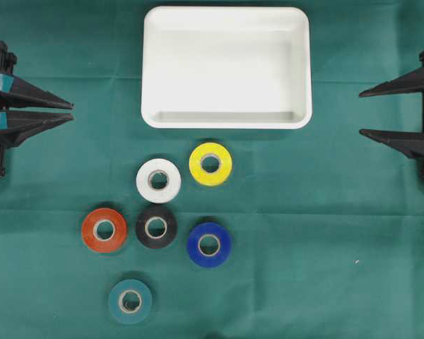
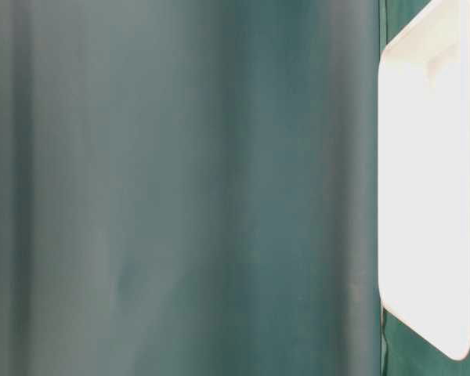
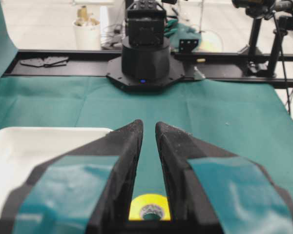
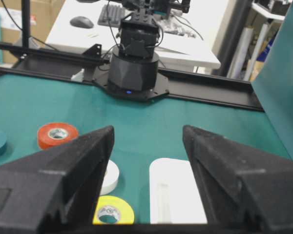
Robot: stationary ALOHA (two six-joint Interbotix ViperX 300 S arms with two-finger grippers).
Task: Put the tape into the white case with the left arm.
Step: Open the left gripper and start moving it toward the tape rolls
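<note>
The white case [image 1: 226,121] lies empty at the back middle of the green cloth. It also shows in the table-level view as the white case [image 2: 431,196]. Several tape rolls lie flat in front of it: yellow [image 1: 196,164], white [image 1: 171,185], black [image 1: 141,227], orange [image 1: 89,229], blue [image 1: 195,244] and teal [image 1: 115,302]. My left gripper [image 1: 71,111], with teal patches, hangs at the left edge, slightly open and holding nothing. In its wrist view the left gripper [image 3: 147,126] has the yellow tape [image 3: 146,201] far below. My right gripper [image 1: 362,111] stands open at the right edge.
The right wrist view shows the right gripper [image 4: 147,130] above the yellow roll [image 4: 122,208], white roll [image 4: 111,175], orange roll [image 4: 44,134] and the case [image 4: 176,195]. The arm bases [image 3: 144,58] [image 4: 134,63] stand at the cloth's side edges.
</note>
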